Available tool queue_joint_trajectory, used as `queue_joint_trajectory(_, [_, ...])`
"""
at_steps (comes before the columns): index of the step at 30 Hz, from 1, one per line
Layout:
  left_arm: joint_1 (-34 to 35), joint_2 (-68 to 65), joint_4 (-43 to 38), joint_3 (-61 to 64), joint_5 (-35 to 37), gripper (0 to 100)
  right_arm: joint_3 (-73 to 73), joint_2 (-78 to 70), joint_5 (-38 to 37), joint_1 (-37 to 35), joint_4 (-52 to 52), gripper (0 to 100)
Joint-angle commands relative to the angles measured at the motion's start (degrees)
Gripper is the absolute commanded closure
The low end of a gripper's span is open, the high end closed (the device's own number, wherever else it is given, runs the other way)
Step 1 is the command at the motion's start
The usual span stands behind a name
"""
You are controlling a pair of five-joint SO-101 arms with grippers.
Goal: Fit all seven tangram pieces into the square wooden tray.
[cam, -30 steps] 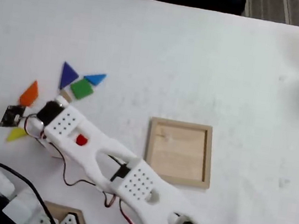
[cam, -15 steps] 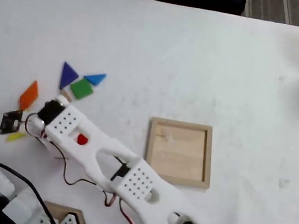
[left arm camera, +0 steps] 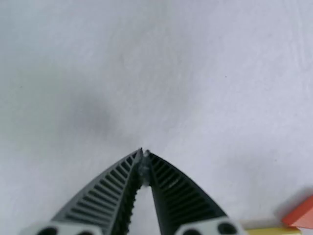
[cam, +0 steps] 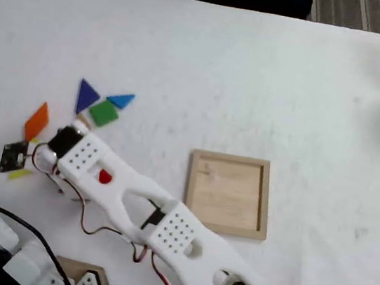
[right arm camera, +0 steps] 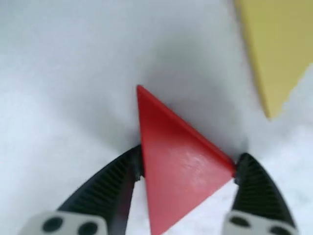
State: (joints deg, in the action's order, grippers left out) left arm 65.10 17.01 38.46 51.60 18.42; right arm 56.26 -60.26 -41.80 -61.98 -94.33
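Evidently nothing is placed yet: the yellow piece (cam: 19, 174), orange piece (cam: 37, 119), dark blue triangle (cam: 87, 95), green square (cam: 103, 113) and light blue triangle (cam: 121, 99) lie loose on the desk (cam: 256, 74). The left tool (left arm camera: 143, 159) is closed and empty; the right tool (right arm camera: 190, 159) clamps the red triangle (right arm camera: 171, 142). Farther right, the wooden tray (cam: 232, 159) stands unfilled.
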Motion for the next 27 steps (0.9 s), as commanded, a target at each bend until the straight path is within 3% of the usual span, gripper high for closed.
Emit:
queue_joint_trajectory(1, [-0.7,0.5,-1.3,-1.1,0.3,98,0.0,-0.1,-0.7,0.7,-1.4,88.1])
queue_joint_trajectory(16, [-1.5,0.4,-1.2,-1.1,0.2,98,0.1,0.1,-0.5,2.6,-2.2,88.2])
queue_joint_trajectory(24, [-1.9,0.4,-1.2,-1.1,0.2,98,7.5,1.8,16.6,8.1,-3.8,88.2])
queue_joint_trajectory(27, [-1.9,0.4,-1.2,-1.1,0.2,98,7.6,0.3,16.4,8.1,-3.8,88.2])
